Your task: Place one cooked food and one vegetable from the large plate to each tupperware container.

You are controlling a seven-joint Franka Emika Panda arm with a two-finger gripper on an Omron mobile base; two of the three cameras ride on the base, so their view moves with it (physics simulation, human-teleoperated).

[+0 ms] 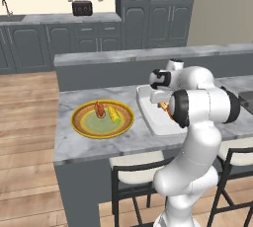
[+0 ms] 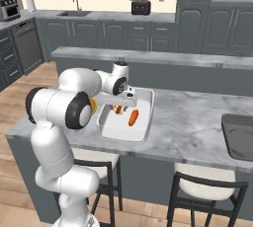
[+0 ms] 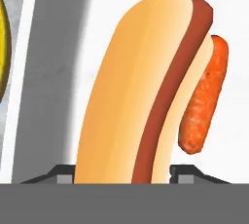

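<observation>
The gripper (image 3: 121, 181) hangs over the white tupperware container (image 2: 109, 132) with its jaws clamped on a hot dog (image 3: 141, 86), which juts straight out ahead of the 2 fingertips (image 3: 187, 172) in the hand view. Alongside the hot dog, to its right in the hand view, a carrot (image 2: 133, 118) lies on the container floor. In the right base view the hot dog (image 2: 117, 108) sits low inside the container, close beside the carrot, though whether it touches the floor is hard to tell.

The large plate (image 1: 79, 125) sits well off to one side of the jaws on the marble counter (image 1: 74, 144), with 2 items on it: a reddish piece (image 1: 100, 109) and a yellow piece (image 1: 114, 116). The dark grey tupperware container (image 2: 238, 137) lies well apart on the other side.

The step in hand looks like setting the cooked food down beside the vegetable. The risks from here: if the jaws part while the hot dog is off the floor, it could drop and roll, knocking the carrot aside. A long bun held at 1 end may also swing or tip as the grip loosens. Lifting away at an angle could drag it against the container wall.
</observation>
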